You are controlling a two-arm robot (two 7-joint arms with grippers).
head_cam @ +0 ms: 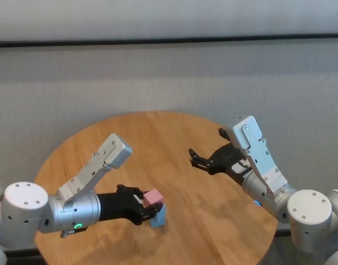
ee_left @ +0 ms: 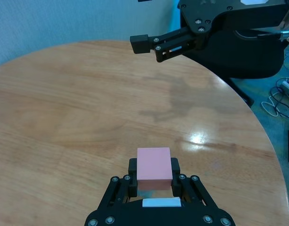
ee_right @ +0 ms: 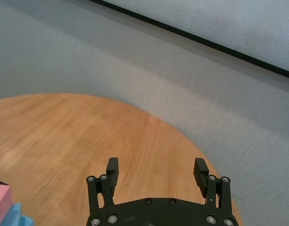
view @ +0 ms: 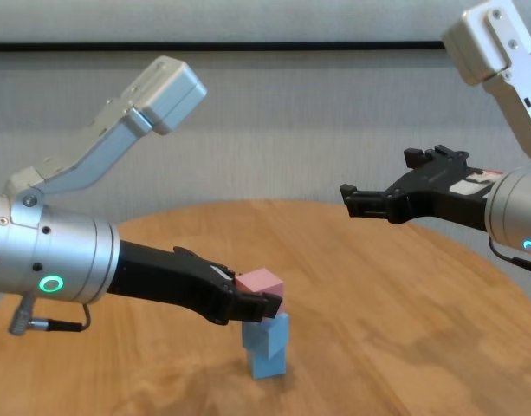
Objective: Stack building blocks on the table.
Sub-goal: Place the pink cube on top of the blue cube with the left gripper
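Note:
My left gripper (head_cam: 150,202) is shut on the pale pink cube (head_cam: 154,196) and holds it right over two stacked light blue cubes (head_cam: 159,217) near the round wooden table's (head_cam: 180,130) front. In the chest view the pink cube (view: 259,282) sits at the top of the upper blue cube (view: 271,334), which rests on the lower one (view: 267,362); the fingers hide whether they touch. In the left wrist view the pink cube (ee_left: 154,168) fills the jaws. My right gripper (head_cam: 208,144) is open and empty, hovering above the table's right side.
The table edge (ee_right: 182,136) curves close beside the right gripper (ee_right: 156,165). A grey wall (head_cam: 169,77) stands behind the table. Bare wood (ee_left: 64,103) lies between the stack and the right gripper (ee_left: 149,42).

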